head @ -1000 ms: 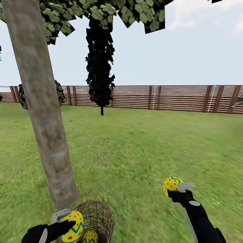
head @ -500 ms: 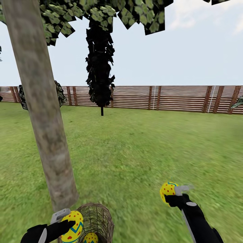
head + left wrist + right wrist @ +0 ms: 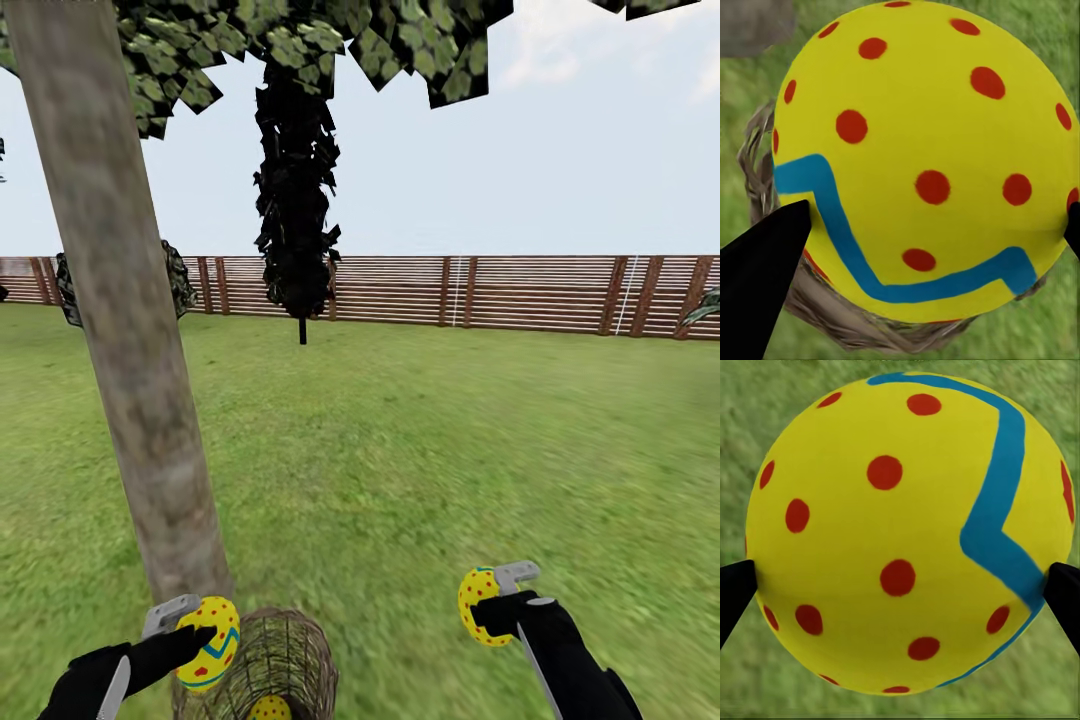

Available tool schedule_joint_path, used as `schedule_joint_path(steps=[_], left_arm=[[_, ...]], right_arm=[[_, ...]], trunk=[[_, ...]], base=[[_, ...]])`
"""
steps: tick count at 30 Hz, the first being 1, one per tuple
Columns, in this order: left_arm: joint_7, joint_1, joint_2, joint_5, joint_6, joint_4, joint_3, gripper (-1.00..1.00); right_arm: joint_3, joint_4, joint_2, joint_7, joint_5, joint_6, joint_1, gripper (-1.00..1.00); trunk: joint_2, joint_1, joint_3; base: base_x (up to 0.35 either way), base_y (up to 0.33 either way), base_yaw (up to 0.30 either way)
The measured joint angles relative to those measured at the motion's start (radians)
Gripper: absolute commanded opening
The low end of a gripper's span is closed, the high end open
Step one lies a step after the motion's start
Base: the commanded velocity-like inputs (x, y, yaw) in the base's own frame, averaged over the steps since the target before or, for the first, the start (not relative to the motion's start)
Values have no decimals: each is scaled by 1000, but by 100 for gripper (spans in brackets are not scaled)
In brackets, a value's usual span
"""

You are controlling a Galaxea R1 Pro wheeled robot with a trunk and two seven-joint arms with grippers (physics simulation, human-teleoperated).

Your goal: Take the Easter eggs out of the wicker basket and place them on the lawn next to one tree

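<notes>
My left gripper (image 3: 190, 630) is shut on a yellow Easter egg (image 3: 208, 642) with red dots and a blue zigzag, held just left of the wicker basket (image 3: 285, 655) at the foot of the tree trunk (image 3: 130, 350). In the left wrist view that egg (image 3: 922, 157) hangs over the basket rim (image 3: 832, 311). A third egg (image 3: 268, 708) lies inside the basket. My right gripper (image 3: 492, 598) is shut on another egg (image 3: 478, 605) above the lawn (image 3: 420, 450), to the basket's right. The right wrist view has this egg (image 3: 907, 532) over grass.
A narrow black-leaved tree (image 3: 297, 200) stands farther back on the lawn. A brown slat fence (image 3: 480, 290) runs across the far edge, with a dark bush (image 3: 175, 275) behind the trunk. Open grass stretches ahead and to the right.
My right gripper has carried its egg down and a little to the left. The view has risen slightly, so the basket and its egg sit lower in the picture.
</notes>
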Motion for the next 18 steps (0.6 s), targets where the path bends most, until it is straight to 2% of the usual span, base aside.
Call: schedule_joint_path(steps=[5,12,15,18], left_arm=[[2,0,-9,-7,29,-47,-9,-100],[4,0,-8,-14,33,-16,-12,-100],[3,0,-4,-14,34,-6,-12,-100],[3,0,-7,-15,34,-6,-11,-100]], right_arm=[[-2,0,0,0,2,3,-1,-100],[-3,9,0,-1,0,3,0,-100],[-3,11,-1,0,-1,3,0,-100],[-5,11,-3,0,-1,3,0,-100]], trunk=[[35,-19,16],[84,-46,38],[84,-46,38],[84,-46,38]], base=[[0,0,0],[0,0,0],[-2,0,0],[-174,132,0]])
